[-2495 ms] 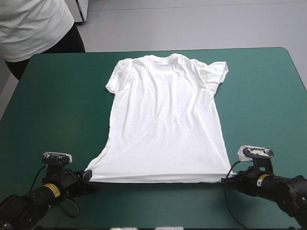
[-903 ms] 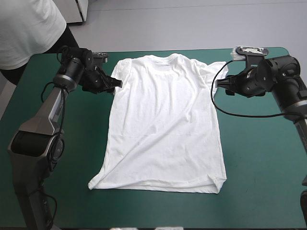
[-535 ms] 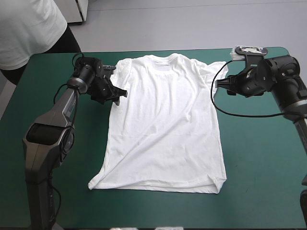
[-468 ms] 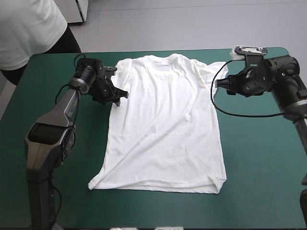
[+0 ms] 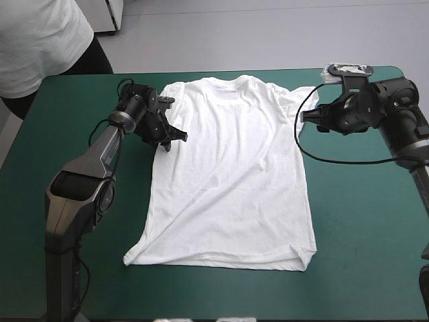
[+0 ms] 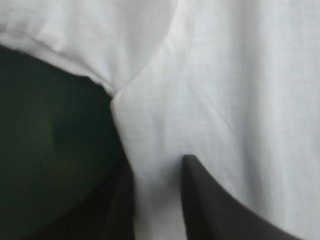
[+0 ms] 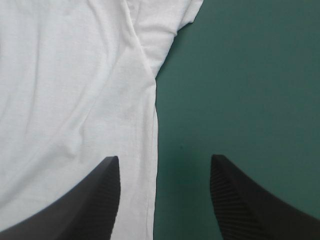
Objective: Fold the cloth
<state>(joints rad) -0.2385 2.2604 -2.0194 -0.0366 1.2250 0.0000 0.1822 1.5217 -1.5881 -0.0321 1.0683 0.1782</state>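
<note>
Left wrist view is showing the left gripper (image 6: 156, 162) standing apart by a narrow gap, not clamped: one black finger (image 6: 220, 205) is lying over white fabric, the other over the teal-green cover (image 6: 50, 140), with the T-shirt (image 6: 225, 75) side edge running between them just below the armpit of the left sleeve (image 6: 100, 35). The right gripper (image 7: 164, 158) is hanging about half open, straddling the opposite side edge below the right sleeve (image 7: 167, 30) — one finger above the shirt, the other above bare cover. Seen from the high view, the left gripper is sitting at about 10 o'clock of the shirt and the right one at about 2 o'clock. The T-shirt is lying spread flat in the middle of the table — collar pointing to 12 o'clock, hem toward 6 o'clock, a few shallow creases running across the body.
</note>
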